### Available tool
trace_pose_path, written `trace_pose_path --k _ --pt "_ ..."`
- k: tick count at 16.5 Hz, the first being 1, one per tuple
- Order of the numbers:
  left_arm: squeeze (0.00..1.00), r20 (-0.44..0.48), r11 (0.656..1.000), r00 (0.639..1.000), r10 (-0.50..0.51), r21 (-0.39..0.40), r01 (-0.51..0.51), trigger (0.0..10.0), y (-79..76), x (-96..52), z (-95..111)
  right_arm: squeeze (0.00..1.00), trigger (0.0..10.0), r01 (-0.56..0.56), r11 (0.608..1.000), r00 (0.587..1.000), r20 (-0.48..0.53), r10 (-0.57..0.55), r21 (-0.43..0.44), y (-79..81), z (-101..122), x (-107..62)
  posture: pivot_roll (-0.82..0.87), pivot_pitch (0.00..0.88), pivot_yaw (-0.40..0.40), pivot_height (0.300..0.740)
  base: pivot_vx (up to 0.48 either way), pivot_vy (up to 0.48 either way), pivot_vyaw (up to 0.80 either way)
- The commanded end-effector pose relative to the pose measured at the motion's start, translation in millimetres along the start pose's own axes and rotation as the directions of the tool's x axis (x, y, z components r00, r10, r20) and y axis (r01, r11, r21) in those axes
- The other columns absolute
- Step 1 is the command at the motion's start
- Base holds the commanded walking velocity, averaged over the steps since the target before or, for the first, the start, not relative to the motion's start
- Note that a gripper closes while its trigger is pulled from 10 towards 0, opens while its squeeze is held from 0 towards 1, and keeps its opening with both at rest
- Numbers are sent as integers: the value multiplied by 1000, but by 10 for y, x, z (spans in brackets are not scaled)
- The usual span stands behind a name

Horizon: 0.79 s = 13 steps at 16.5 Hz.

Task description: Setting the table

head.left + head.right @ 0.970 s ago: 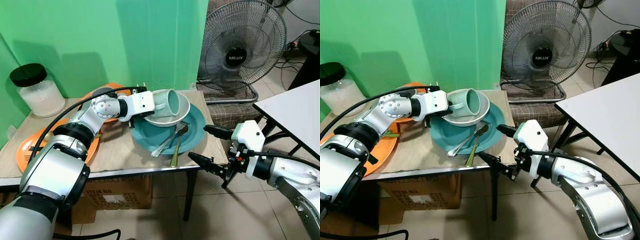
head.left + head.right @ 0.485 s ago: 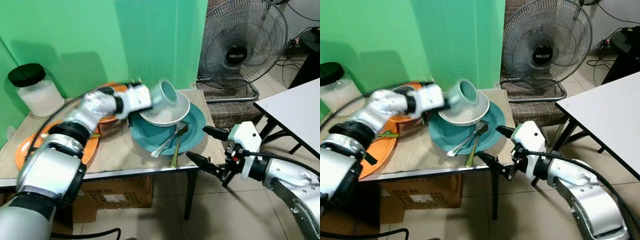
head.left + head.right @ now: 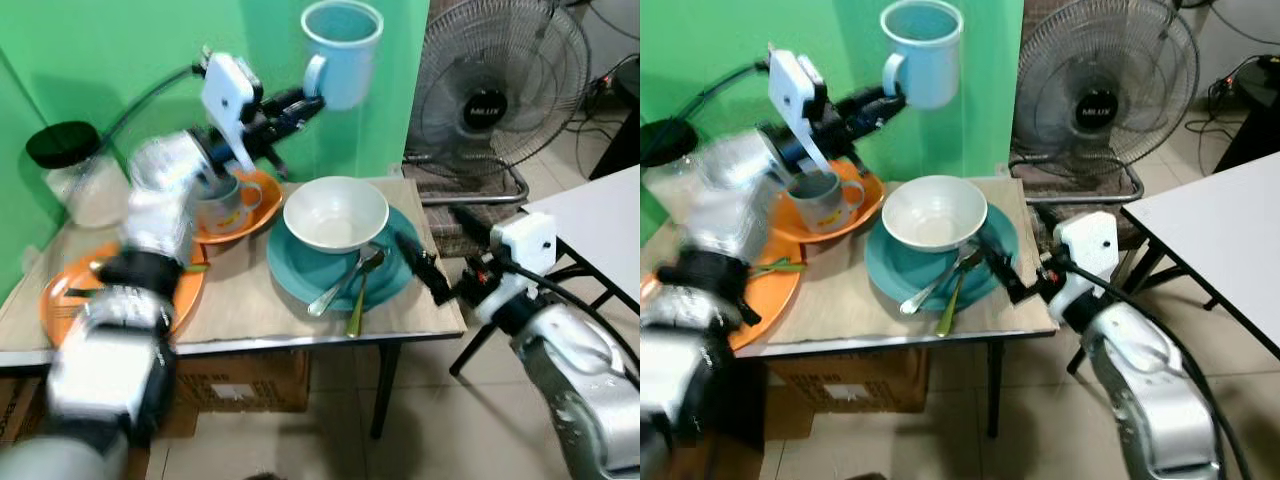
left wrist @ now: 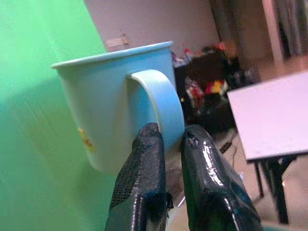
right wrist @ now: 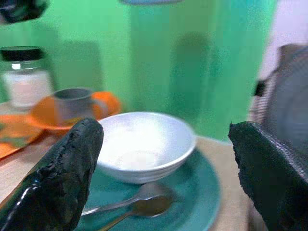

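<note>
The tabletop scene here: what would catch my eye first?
Probably the pale blue mug, held high above the table by its handle in the left gripper. Below it a white bowl sits on a teal plate, with the right gripper open at the table's edge.

Bright, even room light on the green wall; soft shadows fall there behind the raised mug (image 3: pixel 341 52); the left arm (image 3: pixel 160 190) smears with motion blur in both eye views; the right wrist view is soft beyond its fairly sharp dark fingers; the left wrist view is sharp up close, hazy behind.
</note>
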<state>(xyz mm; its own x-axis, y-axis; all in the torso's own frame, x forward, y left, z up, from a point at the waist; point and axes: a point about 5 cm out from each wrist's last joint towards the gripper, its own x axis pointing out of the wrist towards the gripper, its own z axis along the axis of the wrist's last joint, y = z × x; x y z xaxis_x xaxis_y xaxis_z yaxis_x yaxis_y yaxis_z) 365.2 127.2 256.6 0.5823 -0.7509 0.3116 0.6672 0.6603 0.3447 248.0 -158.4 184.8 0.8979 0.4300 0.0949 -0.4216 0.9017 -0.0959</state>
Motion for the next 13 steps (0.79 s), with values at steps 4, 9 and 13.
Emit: trace_pose_path --k 4,9,13 --pt "0 33 986 986 165 -15 -165 1765 -514 -29 97 0 10000 156 986 987 22 -158 53 3 21 -13 -145 0 90 740 0 0 -180" --pt "0 -71 948 949 308 -67 -313 10000 -780 -229 109 0 10000 327 943 945 -39 -325 66 3 -71 -96 -148 0 98 740 0 0 -796" --pt "0 -172 830 857 486 -215 -514 10000 -752 -372 -38 0 10000 411 912 912 -8 -411 18 -95 -66 -115 -153 0 98 740 0 0 -781"
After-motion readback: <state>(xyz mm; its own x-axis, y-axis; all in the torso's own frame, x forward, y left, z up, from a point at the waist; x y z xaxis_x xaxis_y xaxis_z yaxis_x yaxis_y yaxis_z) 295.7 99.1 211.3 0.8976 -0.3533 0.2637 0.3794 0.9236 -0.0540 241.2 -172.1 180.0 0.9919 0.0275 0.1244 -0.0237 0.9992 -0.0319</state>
